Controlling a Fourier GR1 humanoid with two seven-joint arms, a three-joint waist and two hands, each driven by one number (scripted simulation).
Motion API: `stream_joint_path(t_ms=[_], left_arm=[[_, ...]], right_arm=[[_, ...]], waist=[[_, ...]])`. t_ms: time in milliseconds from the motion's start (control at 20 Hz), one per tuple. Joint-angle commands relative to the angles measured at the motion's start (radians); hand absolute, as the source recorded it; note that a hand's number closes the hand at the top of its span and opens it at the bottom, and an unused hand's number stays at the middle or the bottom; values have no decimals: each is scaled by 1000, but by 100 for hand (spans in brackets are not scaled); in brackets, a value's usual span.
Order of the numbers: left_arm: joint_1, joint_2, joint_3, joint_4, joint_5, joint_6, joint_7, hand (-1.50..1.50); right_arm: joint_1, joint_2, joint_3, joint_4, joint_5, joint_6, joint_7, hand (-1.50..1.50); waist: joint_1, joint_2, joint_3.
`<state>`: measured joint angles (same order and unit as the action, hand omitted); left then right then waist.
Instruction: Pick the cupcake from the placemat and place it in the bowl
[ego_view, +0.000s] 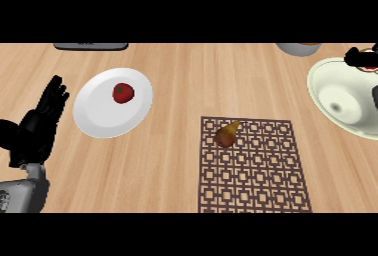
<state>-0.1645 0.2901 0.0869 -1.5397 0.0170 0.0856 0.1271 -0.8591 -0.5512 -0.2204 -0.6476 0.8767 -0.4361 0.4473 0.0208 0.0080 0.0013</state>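
Black and open, the left hand (37, 131) rests at the counter's (221, 80) 9 o'clock edge, fingers straight and up, touching nothing. Just beside it, a white plate (92, 116) carries a tomato (122, 93). The brown placemat (255, 175) at 6 o'clock bears only a pear-like fruit (227, 134). At 2 o'clock, over the pale bowl's (332, 82) far rim, the right hand (356, 54) curls round a small white-and-reddish thing, apparently the cupcake (367, 66), mostly hidden.
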Motion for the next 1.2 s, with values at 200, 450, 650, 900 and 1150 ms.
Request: stream_joint_path(t_ms=[200, 450, 650, 900, 1150], left_arm=[[-25, -9, 1, 14, -14, 6, -3, 0], [-22, -26, -16, 18, -35, 12, -2, 0], [20, 12, 35, 9, 5, -27, -24, 0], [-19, -15, 10, 5, -20, 11, 16, 0], [11, 32, 70, 0, 31, -35, 13, 0]], right_arm=[[-31, -79, -45, 282, -4, 146, 49, 150], [2, -130, -140, 376, -108, 174, -172, -150], [35, -99, -226, 321, -215, 131, -321, -150], [12, -85, -432, 222, -430, 26, -481, -150], [123, -103, -599, 163, -632, 138, -644, -150]], waist=[[11, 8, 0], [12, 8, 2], [3, -1, 1], [-18, -2, 6], [-35, -12, 1]])
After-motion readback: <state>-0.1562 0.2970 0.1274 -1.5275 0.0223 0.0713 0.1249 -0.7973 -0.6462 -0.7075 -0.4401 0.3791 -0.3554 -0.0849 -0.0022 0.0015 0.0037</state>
